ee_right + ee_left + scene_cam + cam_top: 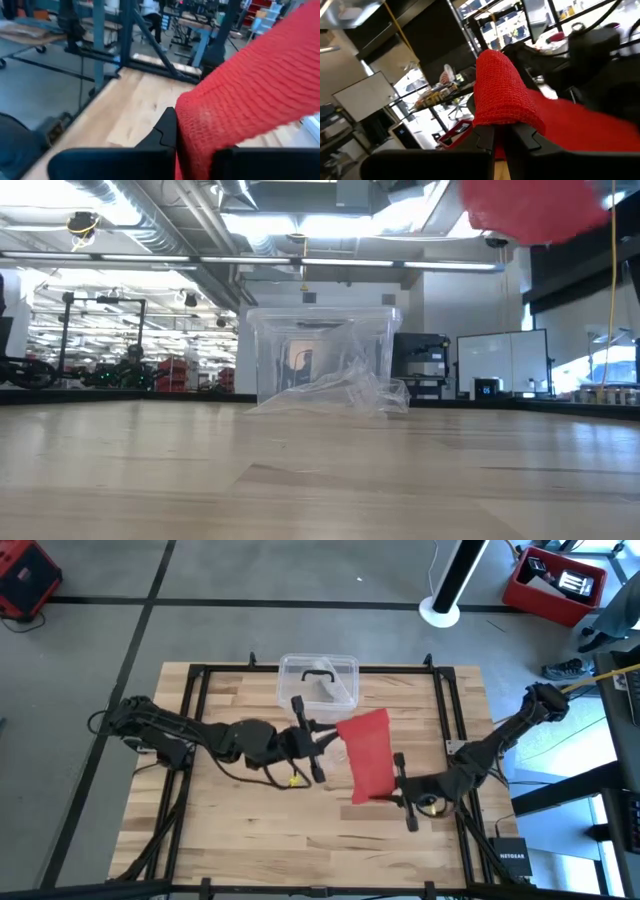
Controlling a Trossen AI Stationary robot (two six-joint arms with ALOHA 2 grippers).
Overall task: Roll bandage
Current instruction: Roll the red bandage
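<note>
1. left gripper [318,745]: over table centre, jaws pinched on one end of the bandage [368,753]. The left wrist view shows the fingers [485,140] nearly together, red mesh folded over them.
2. right gripper [402,790]: at the near-right side of the table, jaws clamped on the other end; the right wrist view shows red fabric [260,90] coming straight out between its fingers [167,127].
3. Bandage: red strip held up off the table [240,830], stretched between the two grippers. The low view has only a red edge [535,208] at the top, so clear of the wood.
4. Key relation: the long axis runs from the far end by the left gripper to the near end at the right gripper, tilted slightly. Each arm holds one end, so neither is nearer overall.
5. From the left gripper the strip leads away toward the right arm; from the right gripper it leads back toward the left.
6. Judgement: rolling probably starts at one held end, turning toward the other, and slack could spoil it.
7. Clear plastic box [318,675]: beyond the strip, not touching it.
</note>
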